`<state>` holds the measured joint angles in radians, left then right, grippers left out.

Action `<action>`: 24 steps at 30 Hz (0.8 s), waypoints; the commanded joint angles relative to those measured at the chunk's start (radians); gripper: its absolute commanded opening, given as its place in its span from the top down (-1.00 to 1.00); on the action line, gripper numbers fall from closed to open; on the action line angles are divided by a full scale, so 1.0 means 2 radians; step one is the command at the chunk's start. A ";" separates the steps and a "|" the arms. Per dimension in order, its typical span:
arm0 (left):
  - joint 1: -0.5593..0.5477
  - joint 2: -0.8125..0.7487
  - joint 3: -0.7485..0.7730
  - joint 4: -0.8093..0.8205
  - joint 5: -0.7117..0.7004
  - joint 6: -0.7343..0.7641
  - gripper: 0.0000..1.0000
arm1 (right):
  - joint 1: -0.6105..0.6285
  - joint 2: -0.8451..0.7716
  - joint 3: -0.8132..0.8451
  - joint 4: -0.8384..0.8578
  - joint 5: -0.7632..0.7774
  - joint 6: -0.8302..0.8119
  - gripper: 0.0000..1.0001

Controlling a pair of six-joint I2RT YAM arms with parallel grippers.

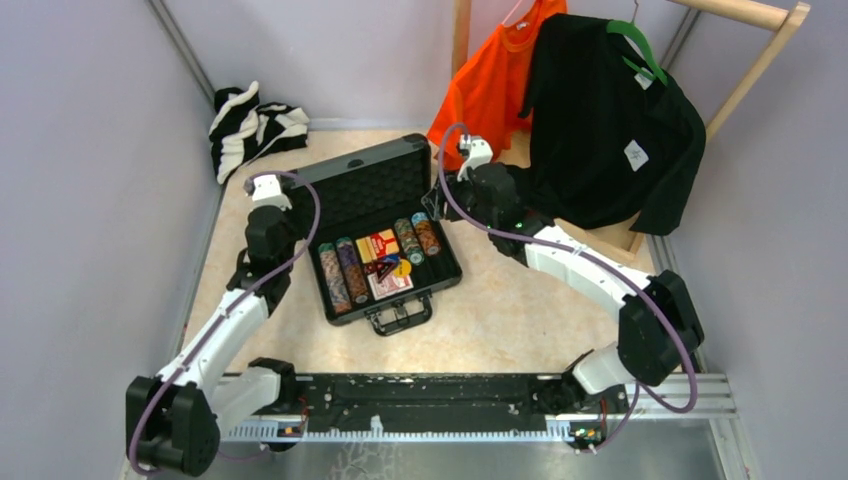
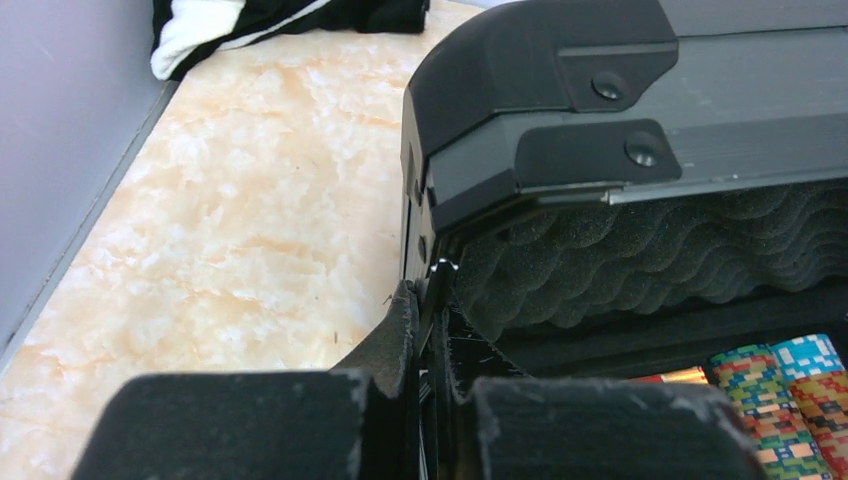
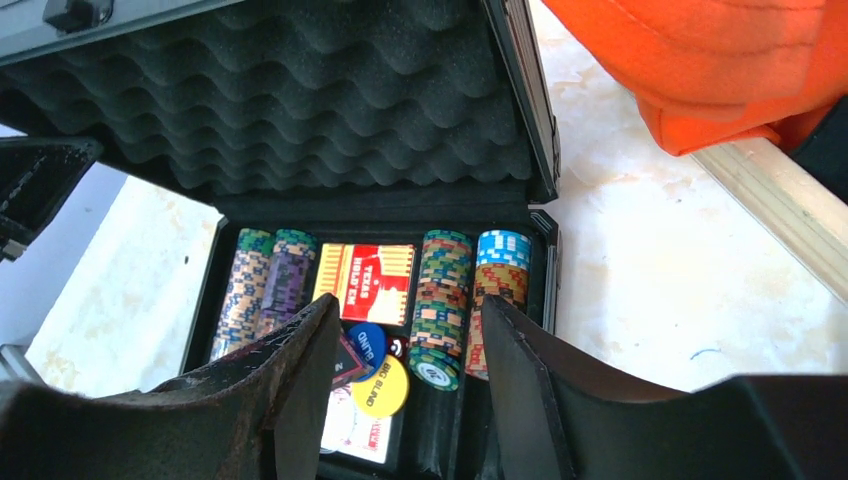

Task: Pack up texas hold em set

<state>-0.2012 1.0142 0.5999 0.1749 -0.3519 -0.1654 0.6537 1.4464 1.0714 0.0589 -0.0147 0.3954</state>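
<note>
Nearest the arm bases, the briefcase [image 1: 360, 200] lies open on the desk [image 1: 500, 310] at the centre of the top view. Its handle [image 1: 400, 318] faces the bases, so the hinge side is the far one. The tray looks fully stocked: poker chips [image 1: 335, 275] in rows at left and right, the red card deck [image 1: 378, 245] between them, and just nearer than the deck the yellow disc [image 3: 380, 385], the blue disc [image 3: 368, 338] and part of the black-red triangle [image 3: 345, 362]. I cannot make out a clear disc. Nothing of the set shows loose on the desk, so I judge filling done and closing the lid the step in hand. Left claw [image 2: 420, 400]: closed, pads pinched on the thin left side edge of the raised lid, well above the hinge, at the bottom of its wrist view. The likely purpose is to swing the lid toward closed. Right claw [image 3: 408, 320]: fingers apart, nothing between them, poised at the right end of the case with its view down into the tray. It is probably open because it is meant to press the lid, not carry anything. The lid [image 1: 385, 170] stands tilted up behind the tray, foam lining [image 3: 300, 100] facing the chips. Farther back are the striped cloth [image 1: 250, 125] at upper left, and the orange shirt [image 1: 495, 85] and black shirt [image 1: 610, 130] on a wooden rack [image 1: 745, 12] at upper right. The shirts hang close to the right arm, a possible snag.
</note>
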 commanded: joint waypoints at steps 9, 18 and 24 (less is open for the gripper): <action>-0.088 -0.102 -0.065 -0.067 -0.002 -0.102 1.00 | 0.005 -0.077 -0.023 0.013 0.031 0.002 -0.10; -0.097 -0.154 -0.138 -0.076 0.017 -0.139 0.94 | 0.015 -0.100 -0.026 0.020 0.015 0.013 -0.10; -0.104 -0.244 -0.207 -0.063 0.078 -0.131 0.58 | 0.018 -0.107 -0.024 0.021 0.017 0.017 -0.10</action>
<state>-0.3828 0.6022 0.2745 0.1211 -0.3851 -0.3664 0.6807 1.2797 1.0077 0.0551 0.0261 0.4152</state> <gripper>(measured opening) 0.212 0.551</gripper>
